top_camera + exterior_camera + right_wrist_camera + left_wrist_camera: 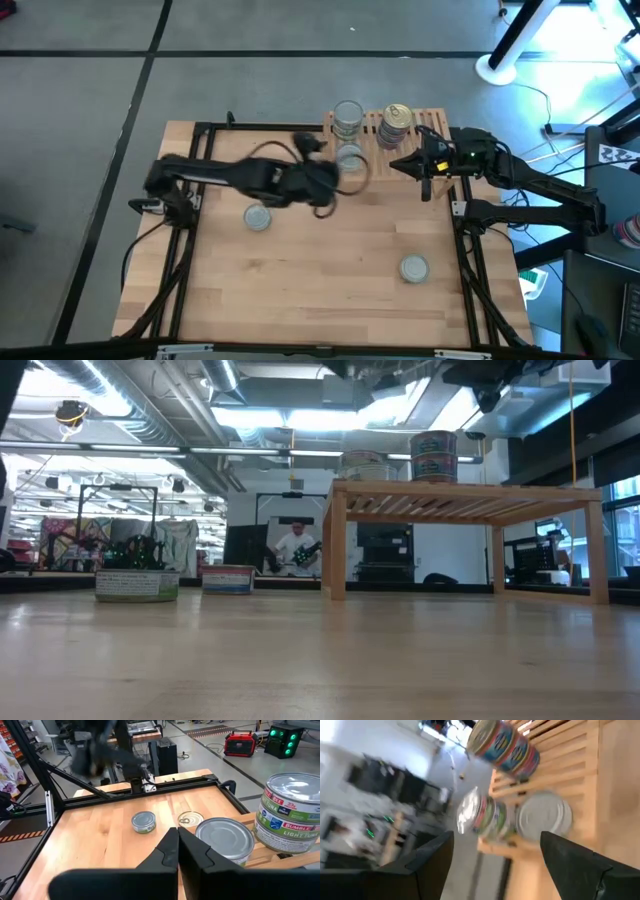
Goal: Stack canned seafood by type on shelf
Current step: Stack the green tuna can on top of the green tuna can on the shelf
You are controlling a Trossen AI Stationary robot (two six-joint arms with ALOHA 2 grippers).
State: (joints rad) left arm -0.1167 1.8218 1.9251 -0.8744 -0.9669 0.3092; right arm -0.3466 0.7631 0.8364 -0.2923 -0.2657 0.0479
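— Where do things sit on the light plank tabletop?

— The low slatted light-wood shelf stands at the far edge, carrying a silver-topped stack of tins and a gold-topped stack of tins.

— And the tools?

— The left tool, fingers spread and empty, hovers just before the shelf beside a silver-topped tin. The right tool, fingers pressed together, sits near the gold stack. Two loose round tins lie well apart.

My left gripper hangs mid-table, fingers spread wide; my right gripper hovers with fingers pressed together.
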